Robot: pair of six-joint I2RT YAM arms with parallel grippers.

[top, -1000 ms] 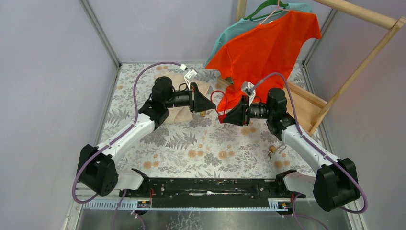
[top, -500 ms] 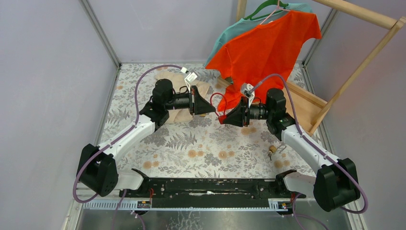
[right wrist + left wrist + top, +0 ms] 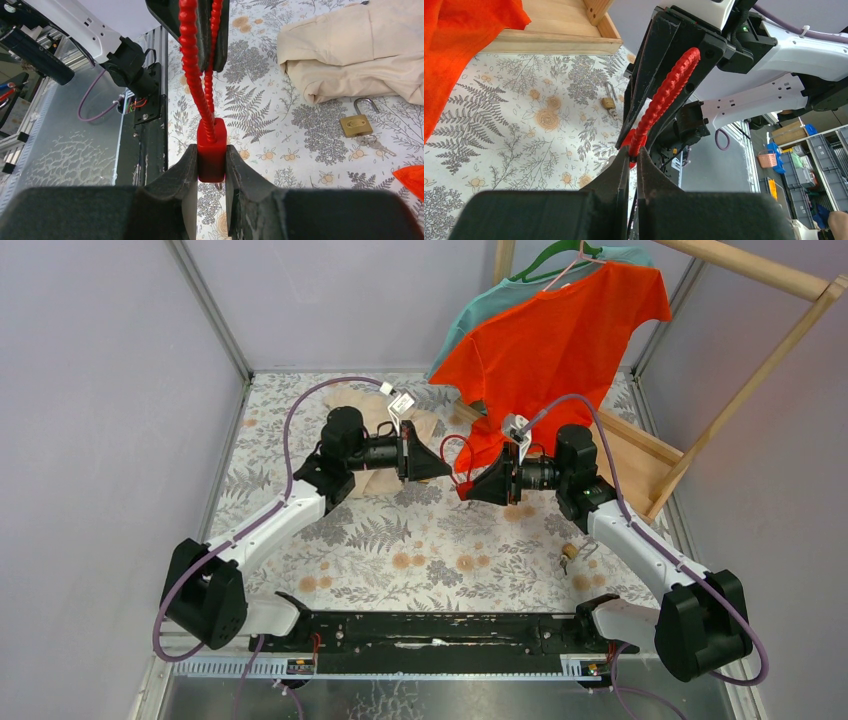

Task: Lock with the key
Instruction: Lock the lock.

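A red cable lock hangs in the air between my two grippers. My right gripper (image 3: 211, 150) is shut on its red block body (image 3: 211, 142), seen above the table (image 3: 420, 540) in the top view as well (image 3: 466, 490). The ribbed red cable (image 3: 665, 95) loops up from the body, and my left gripper (image 3: 633, 156) is shut on it close to the body. In the top view the left gripper (image 3: 446, 469) points right and nearly meets the right gripper (image 3: 468, 491). A brass padlock (image 3: 356, 125) with small keys (image 3: 372, 143) lies open on the table.
A folded beige cloth (image 3: 350, 50) lies behind the left gripper. Another brass padlock (image 3: 570, 552) rests by the right arm. An orange shirt (image 3: 560, 335) and a teal one hang from a wooden rack (image 3: 640, 445) at the back right.
The left gripper has hardly shifted, and the right gripper is still where it was. Both grips are unchanged.
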